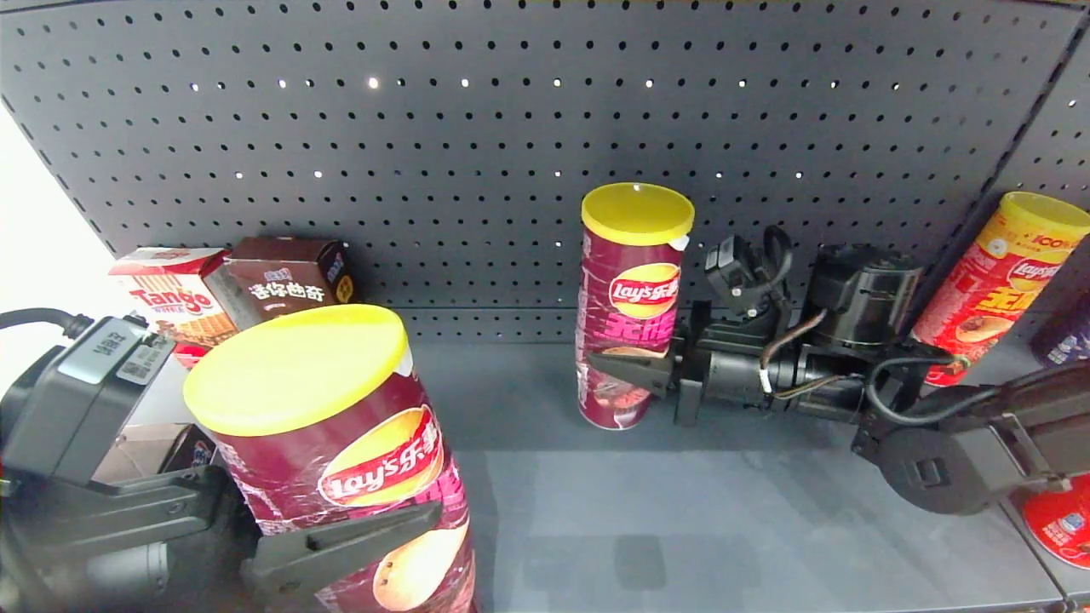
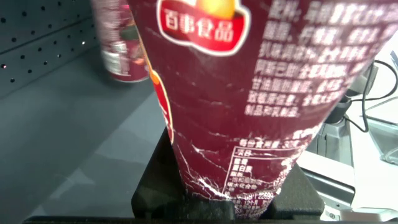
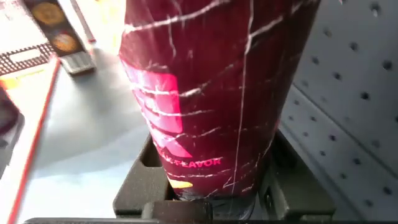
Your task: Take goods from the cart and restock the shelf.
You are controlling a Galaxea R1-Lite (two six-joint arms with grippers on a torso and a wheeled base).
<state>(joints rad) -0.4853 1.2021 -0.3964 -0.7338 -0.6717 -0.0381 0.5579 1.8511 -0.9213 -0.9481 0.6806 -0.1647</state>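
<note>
While our right pincer (image 1: 626,375) clamps a maroon crisp can (image 1: 632,289) just before the pegboard (image 1: 511,128), our left pincer (image 1: 358,532) grips a second can (image 1: 341,434). That one is farther from the pegboard.

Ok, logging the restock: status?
Left gripper shut on near can. Right gripper shut on far can, upright on shelf. Boxes rear left, out of the way.

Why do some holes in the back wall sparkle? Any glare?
Head view: light shines through some holes of the pegboard, and the shelf shows a pale sheen. Right wrist view: bright glare on the shelf beside the far can. Left wrist view: even light on the near can.
</note>
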